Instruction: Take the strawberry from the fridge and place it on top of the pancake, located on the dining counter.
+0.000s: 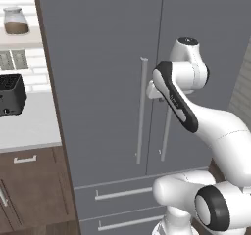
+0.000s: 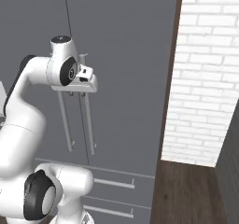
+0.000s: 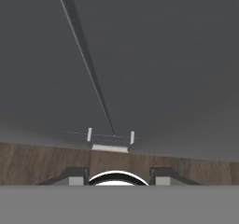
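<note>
The fridge stands shut, both upper doors closed along a thin vertical seam, and the two lower drawers closed beneath them. The strawberry is somewhere behind those closed doors, so its place cannot be told. Two long silver bar handles flank the seam: the left handle hangs free, while the right handle runs up behind the robot's wrist. In the right base view the gripper sits level with the top of the handles, its white hand pressed close to the door face with its fingers pointing downward along the bars. Whether the jaws are closed on a handle or merely beside it cannot be told. To the fridge's left a dark wood edge meets a white tabletop carrying a black toaster, with a jar on a shelf above. To the right, a white brick wall stands beside the fridge's edge, leaving a strip of bare wood floor open for moving.
</note>
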Robot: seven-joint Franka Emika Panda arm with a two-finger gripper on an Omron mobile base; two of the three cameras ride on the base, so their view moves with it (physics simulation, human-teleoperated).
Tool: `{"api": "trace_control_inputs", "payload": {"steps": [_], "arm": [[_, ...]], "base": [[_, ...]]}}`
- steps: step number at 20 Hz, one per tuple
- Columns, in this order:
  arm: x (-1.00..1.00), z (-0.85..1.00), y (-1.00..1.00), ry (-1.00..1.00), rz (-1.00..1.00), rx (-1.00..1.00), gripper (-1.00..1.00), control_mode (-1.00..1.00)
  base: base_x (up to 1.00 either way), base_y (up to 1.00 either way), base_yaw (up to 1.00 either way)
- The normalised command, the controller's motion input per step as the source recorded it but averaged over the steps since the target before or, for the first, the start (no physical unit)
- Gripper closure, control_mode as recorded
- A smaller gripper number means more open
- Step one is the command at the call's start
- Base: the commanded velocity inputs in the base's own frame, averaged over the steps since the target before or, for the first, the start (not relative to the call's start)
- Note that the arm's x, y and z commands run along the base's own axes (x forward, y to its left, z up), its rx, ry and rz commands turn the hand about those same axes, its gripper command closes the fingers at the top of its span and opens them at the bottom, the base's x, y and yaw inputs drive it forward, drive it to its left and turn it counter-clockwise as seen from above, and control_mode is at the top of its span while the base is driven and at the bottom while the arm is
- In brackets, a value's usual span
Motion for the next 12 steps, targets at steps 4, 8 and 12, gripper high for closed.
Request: {"api": "trace_control_inputs", "payload": {"steps": [4, 8, 12], "arm": [[0.00, 0.00, 0.00, 0.00, 0.00, 0.00, -1.00, 1.00], [0.00, 0.00, 0.00, 0.00, 0.00, 0.00, -1.00, 1.00], [0.00, 0.00, 0.00, 0.00, 0.00, 0.00, -1.00, 1.00]], "base": [[-0.01, 0.08, -0.06], [-0.01, 0.31, -0.15], [-0.02, 0.25, -0.12]]}}
